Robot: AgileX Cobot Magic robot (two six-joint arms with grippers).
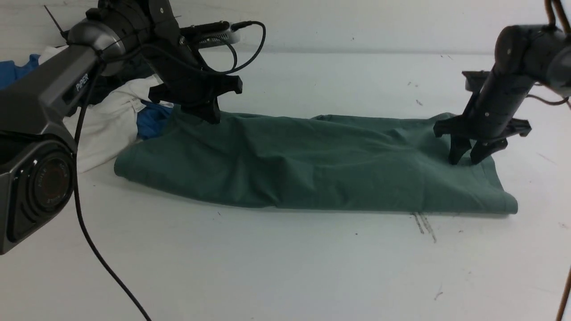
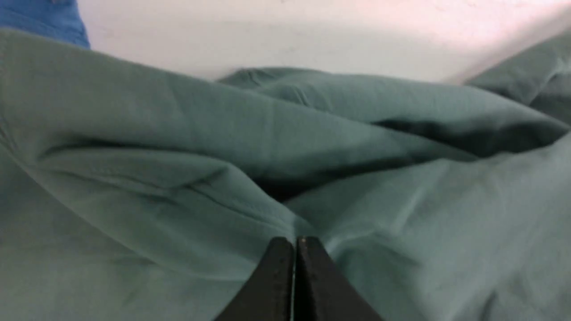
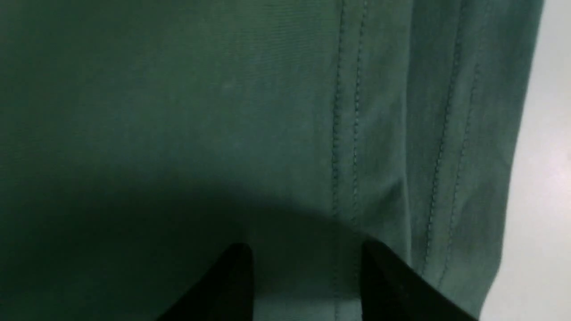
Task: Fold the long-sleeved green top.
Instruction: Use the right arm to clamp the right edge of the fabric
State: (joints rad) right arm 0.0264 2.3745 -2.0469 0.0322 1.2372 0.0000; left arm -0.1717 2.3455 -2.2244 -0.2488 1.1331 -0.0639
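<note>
**Top** (image 1: 312,165): folded in a long band; worktop (image 1: 267,267) beneath it, spare clothes (image 1: 111,125) touching its left end.
**Left pincer** (image 1: 211,116): at the top's far left edge, shut tight above the cloth, nothing held.
**Right pincer** (image 1: 465,159): on the top's right end by the hem, jaws apart, nothing held.
**Risk:** a pull from the left alone would likely skew the band, since the right end is free to slide or unfold.

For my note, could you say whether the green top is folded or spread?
Folded: the green top lies as a doubled band, hems stacked.
</note>
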